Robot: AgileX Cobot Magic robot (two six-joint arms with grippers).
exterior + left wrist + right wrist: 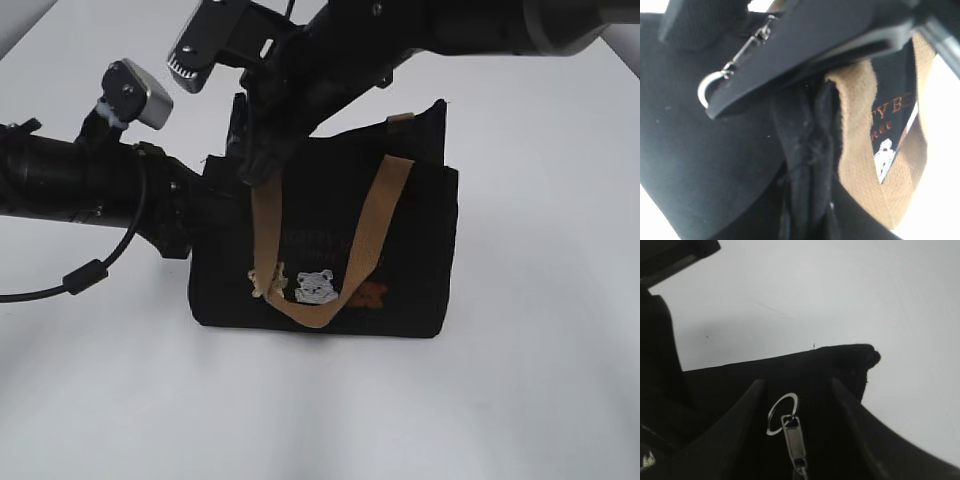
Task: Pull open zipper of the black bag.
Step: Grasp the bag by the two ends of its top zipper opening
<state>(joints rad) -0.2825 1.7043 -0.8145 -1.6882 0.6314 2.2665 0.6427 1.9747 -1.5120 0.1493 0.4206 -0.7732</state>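
Black bag (400, 250) stands upright on white table (540, 400), roughly mid-frame in exterior view; tan handle (340, 270) loops down its front over small bear print.

Left gripper (215, 205) comes in low from the left, buried against bag's left end. Left wrist view shows bunched black fabric between the fingers – jaws nearly together, pinching the bag's fabric.

Right gripper (795, 405) comes down from upper right onto bag's top edge nr the left end. In right wrist view its two fingers stand apart w/ zipper (795, 440) pull and silver ring (781, 413) between them – ring sits in the gap; contact w/ either finger can't be told.
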